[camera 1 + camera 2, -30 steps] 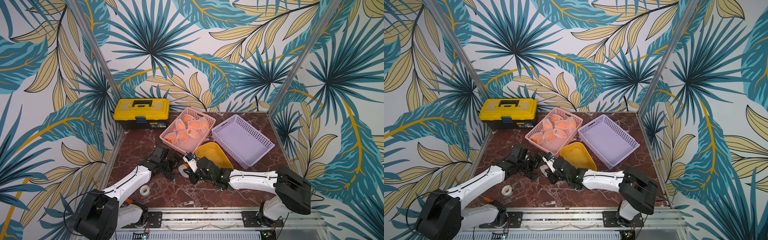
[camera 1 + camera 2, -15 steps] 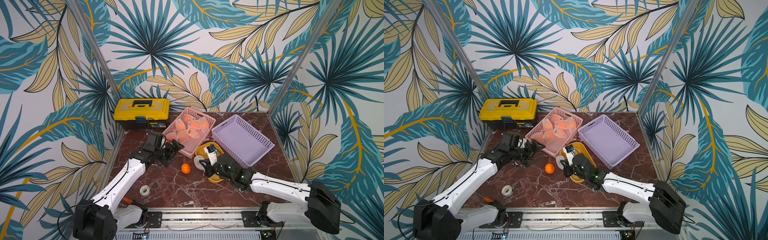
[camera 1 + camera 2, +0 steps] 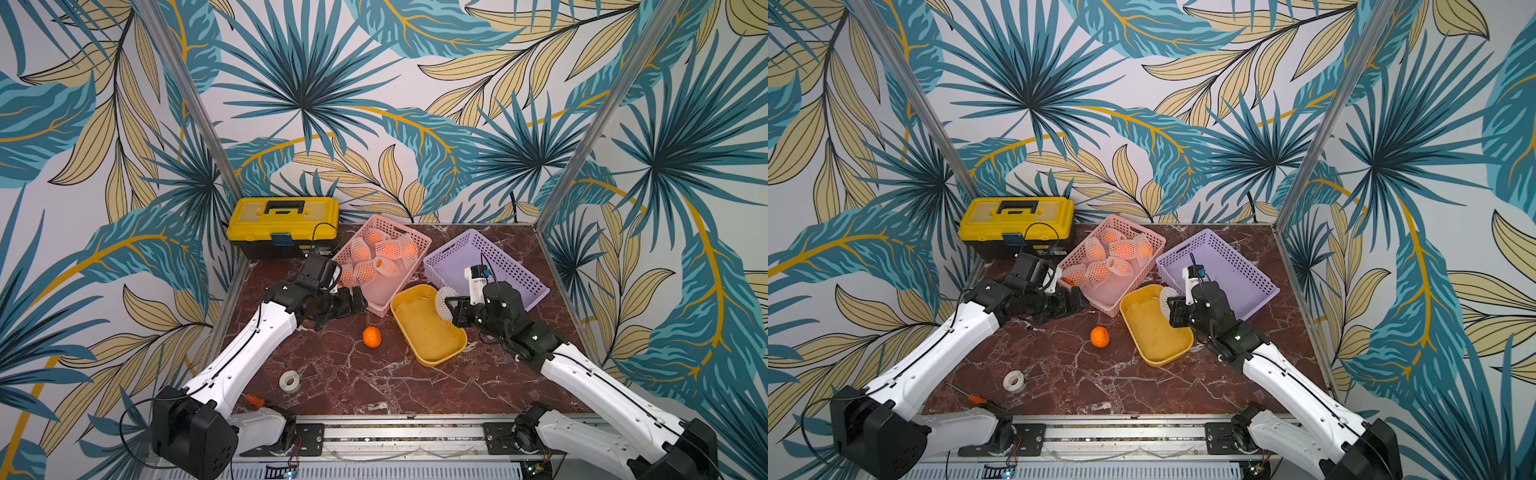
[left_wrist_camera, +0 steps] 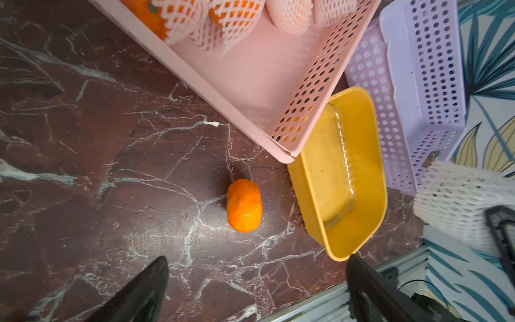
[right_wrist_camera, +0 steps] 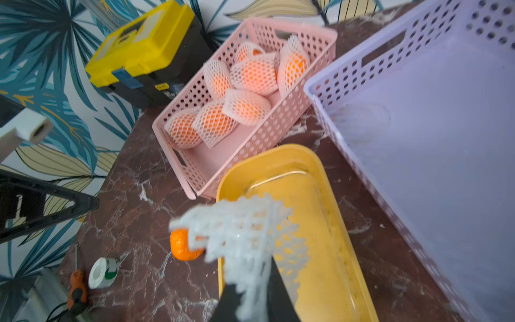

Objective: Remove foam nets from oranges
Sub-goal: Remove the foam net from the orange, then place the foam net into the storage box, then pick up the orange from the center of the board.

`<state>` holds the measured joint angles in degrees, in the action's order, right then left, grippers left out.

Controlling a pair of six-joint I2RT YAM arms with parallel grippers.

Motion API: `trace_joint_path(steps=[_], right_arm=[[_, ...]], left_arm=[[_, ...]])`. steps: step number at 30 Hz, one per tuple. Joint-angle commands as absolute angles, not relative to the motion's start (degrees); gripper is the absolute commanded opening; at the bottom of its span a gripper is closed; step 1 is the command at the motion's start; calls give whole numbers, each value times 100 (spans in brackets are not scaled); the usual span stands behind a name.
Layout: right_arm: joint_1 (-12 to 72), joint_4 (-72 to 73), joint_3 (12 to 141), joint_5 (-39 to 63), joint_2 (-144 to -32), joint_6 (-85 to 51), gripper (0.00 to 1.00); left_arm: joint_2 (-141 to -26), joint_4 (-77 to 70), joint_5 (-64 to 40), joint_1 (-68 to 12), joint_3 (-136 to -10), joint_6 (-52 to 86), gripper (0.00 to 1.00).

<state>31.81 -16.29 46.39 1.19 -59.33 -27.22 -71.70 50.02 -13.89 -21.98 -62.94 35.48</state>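
Marble counter (image 3: 374,386): bare orange (image 3: 371,336) beside yellow tray (image 3: 424,328); left gripper (image 4: 257,258) gapes empty, right gripper (image 5: 253,301) pinches a blurred foam net (image 5: 242,225).

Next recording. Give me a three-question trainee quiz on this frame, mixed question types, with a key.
1. True or false: the bare orange lies inside the yellow tray.
2. The right gripper is: A) pinching a foam net B) wide open and empty C) closed on nothing.
3. Fill in: the netted oranges lie in the ___ basket.
Key: 1 false, it lies on the table beside the tray. 2 A. 3 pink.
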Motion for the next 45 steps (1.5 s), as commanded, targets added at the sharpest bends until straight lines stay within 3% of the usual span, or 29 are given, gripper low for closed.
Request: trace_joint_path(steps=[1, 8, 13, 18, 20, 32, 36, 39, 45], right_arm=[[3180, -2794, 5198, 809, -6640, -2821, 16], [3183, -3477, 6231, 1206, -8095, -2945, 20], [3178, -4092, 6935, 1184, -9025, -2692, 34], [3173, -3939, 6850, 458, -9070, -2736, 69], [3175, -3903, 6806, 92, -8969, -2838, 77], [3152, -2605, 6048, -1031, -7525, -2986, 81], [3225, -2129, 5841, -55, -6947, -3030, 80], [3814, -1733, 5576, 12, -6742, -3037, 80], [5573, -1879, 5893, -1392, -7574, -2951, 80]], left_arm=[[-7105, 5282, -905, -2233, -5989, 3074, 100], [-6610, 5157, -833, -2268, -5636, 3001, 100], [-6556, 5150, -876, -2257, -5634, 3005, 99], [-6565, 5150, -922, -2254, -5625, 3032, 100], [-6574, 5143, -946, -2255, -5621, 3049, 100], [-6592, 5105, -728, -2246, -5571, 3159, 99], [-6523, 5055, -452, -2248, -5515, 3289, 100], [-6424, 5035, -184, -2246, -5550, 3378, 100], [-5976, 5009, 613, -2106, -5759, 3978, 100]])
